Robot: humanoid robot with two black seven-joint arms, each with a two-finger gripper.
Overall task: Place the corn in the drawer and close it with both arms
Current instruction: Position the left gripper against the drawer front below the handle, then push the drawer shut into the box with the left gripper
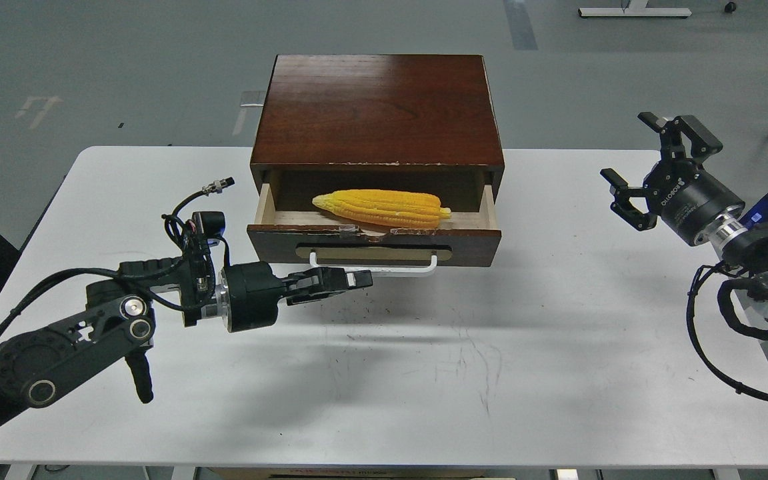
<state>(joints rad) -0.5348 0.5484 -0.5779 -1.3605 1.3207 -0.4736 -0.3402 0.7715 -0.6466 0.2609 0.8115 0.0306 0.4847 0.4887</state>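
The corn (383, 207) lies lengthwise inside the open drawer (374, 243) of a dark brown wooden box (377, 110) at the table's back middle. The drawer is pulled part way out, with its white bar handle (376, 267) facing me. My left gripper (357, 280) points right, fingers together and empty, its tip just below and against the handle's left half. My right gripper (631, 167) is open and empty, raised well to the right of the drawer, apart from it.
The white table (424, 373) carries only the box. Its front and right edges lie near my arms. Cables loop off both wrists. Grey floor lies behind, with a stand's base (634, 11) at the far back.
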